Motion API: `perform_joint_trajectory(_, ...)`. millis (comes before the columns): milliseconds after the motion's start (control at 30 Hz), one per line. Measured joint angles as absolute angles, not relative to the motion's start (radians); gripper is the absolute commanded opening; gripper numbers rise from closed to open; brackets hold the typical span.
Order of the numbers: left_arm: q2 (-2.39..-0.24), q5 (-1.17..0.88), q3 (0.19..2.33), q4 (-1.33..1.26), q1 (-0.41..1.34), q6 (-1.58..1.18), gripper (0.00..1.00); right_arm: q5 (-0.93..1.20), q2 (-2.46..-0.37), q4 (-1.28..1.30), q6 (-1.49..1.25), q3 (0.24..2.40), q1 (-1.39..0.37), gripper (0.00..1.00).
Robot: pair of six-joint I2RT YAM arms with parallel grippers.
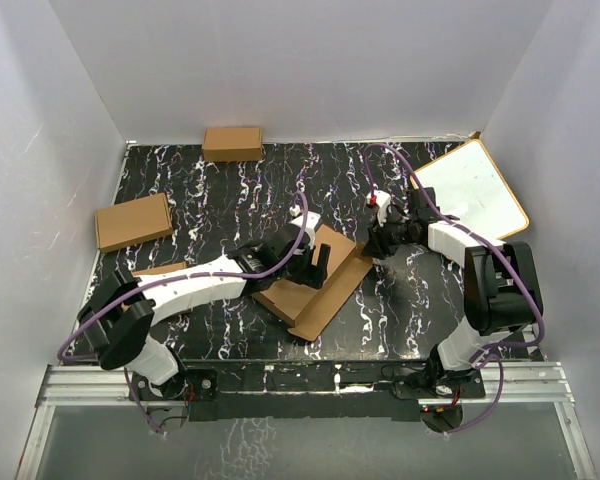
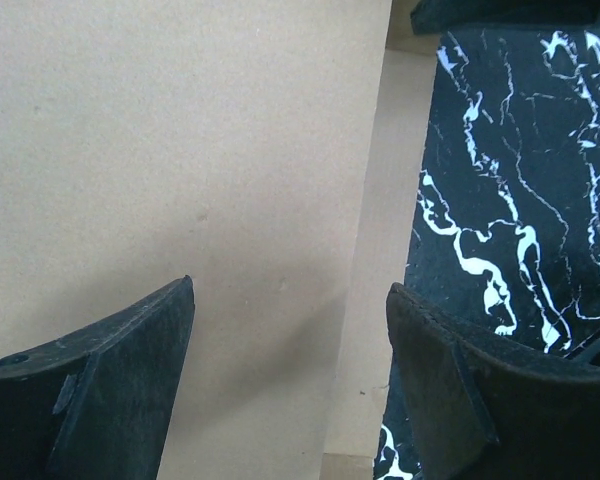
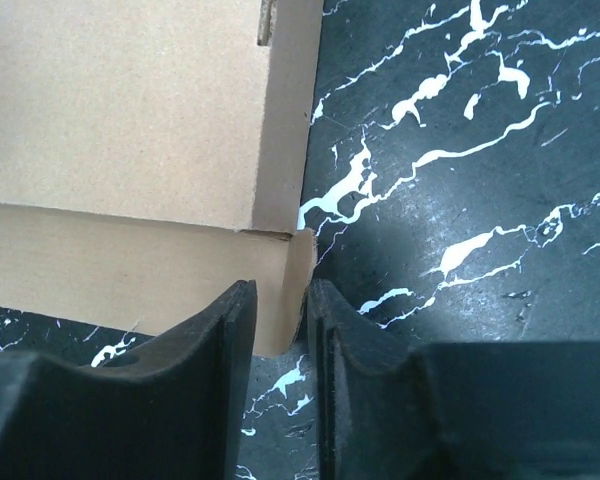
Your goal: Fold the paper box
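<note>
a robotics lab test cell: plain white walls [image 1: 310,60] box in a black marble-patterned table [image 1: 230,190], with a cabled left arm [image 1: 195,285] and right arm [image 1: 490,285] bolted by an aluminium rail [image 1: 300,385] at the near edge.

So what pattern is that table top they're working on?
The table top is black with white marble-like veins; the right wrist view shows it best.

Quick count: one paper box [image 1: 318,292], three small brown boxes [image 1: 231,143] [image 1: 133,221], one white board [image 1: 475,190], two pincers [image 1: 315,260] [image 1: 373,243], one bench [image 1: 230,195].

Left gripper [image 2: 290,300] wide, right gripper [image 3: 280,295] narrow
</note>
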State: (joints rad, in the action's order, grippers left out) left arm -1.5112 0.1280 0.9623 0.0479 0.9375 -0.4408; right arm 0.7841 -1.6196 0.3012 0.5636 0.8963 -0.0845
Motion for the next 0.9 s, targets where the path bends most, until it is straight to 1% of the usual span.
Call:
perform_joint_trajectory(133, -1.53, 0.141, 0.971, 0.073, 0.945, -0.441, 0.74, 0.78, -1.636, 0.303, 0.559, 0.9, -0.084, 0.19)
perform_joint_trajectory(267, -1.557, 0.157, 1.0, 0.089, 0.948, -0.442, 0.71, 0.781, -1.636, 0.306, 0.572, 0.9, -0.084, 0.14)
perform_joint_trajectory(467, -1.605, 0.193, 1.035, 0.125, 0.953, -0.447, 0.68, 0.789, -1.628, 0.318, 0.642, 0.885, -0.084, 0.13)
perform_joint_trajectory(900, -1.615, 0.22, 1.04, 0.128, 0.958, -0.477, 0.68, 0.839, -1.617, 0.371, 0.756, 0.867, -0.095, 0.15)
